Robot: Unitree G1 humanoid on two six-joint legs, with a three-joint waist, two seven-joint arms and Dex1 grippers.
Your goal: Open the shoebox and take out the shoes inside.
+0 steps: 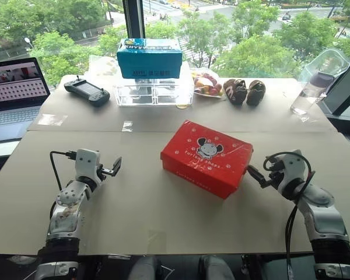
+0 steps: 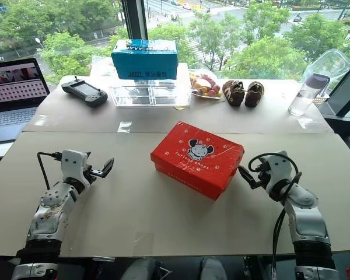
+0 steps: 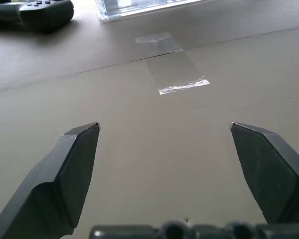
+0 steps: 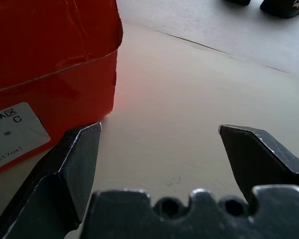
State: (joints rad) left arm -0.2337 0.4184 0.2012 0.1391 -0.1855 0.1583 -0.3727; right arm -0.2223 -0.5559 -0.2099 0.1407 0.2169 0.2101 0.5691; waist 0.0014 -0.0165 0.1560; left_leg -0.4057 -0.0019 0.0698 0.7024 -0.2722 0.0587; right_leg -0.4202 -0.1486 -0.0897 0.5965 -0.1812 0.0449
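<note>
Table (image 1: pixel 163 216): one closed shoebox (image 1: pixel 207 157)

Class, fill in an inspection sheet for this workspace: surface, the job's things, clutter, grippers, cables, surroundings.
Surface: tan table, a strip of clear tape over its seam.
Job's things: red shoebox shut, lying mid-table; its shoes not visible.
Clutter: teal box on a clear case, handheld controller, brown shoes, fruit, bottle, laptop.
Grippers: left gripper open, empty; right gripper open, empty, beside the shoebox's end.
Cables: black cable at the left wrist, another at the right wrist.
Surroundings: window, trees outside.
</note>
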